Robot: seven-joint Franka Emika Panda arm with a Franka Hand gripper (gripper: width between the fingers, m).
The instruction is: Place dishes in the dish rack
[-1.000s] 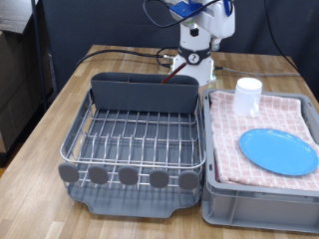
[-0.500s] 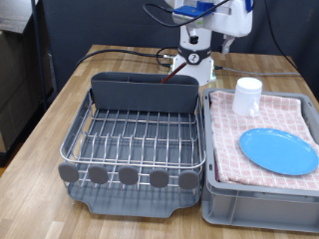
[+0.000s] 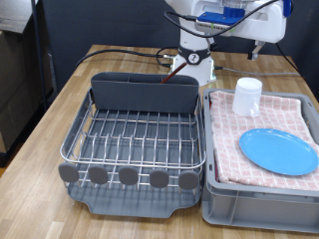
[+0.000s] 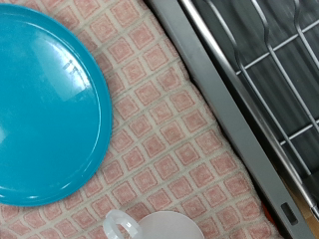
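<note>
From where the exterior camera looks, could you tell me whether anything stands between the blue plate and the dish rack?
Only the crate's rim separates them. The blue plate lies flat on the checked cloth, and the dish rack beside it holds no visible dishes. The cup stands apart, toward the view's top.

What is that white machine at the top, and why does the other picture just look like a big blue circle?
That machine is a robot arm that can pick things up. One picture is taken from a camera in the room. The other comes from a camera on the robot's hand, looking down. Its gripper is open and holds nothing. On the red-checked cloth sit a light-blue plate and a white cup. Beside them is the dish rack, with no dishes showing in it.
</note>
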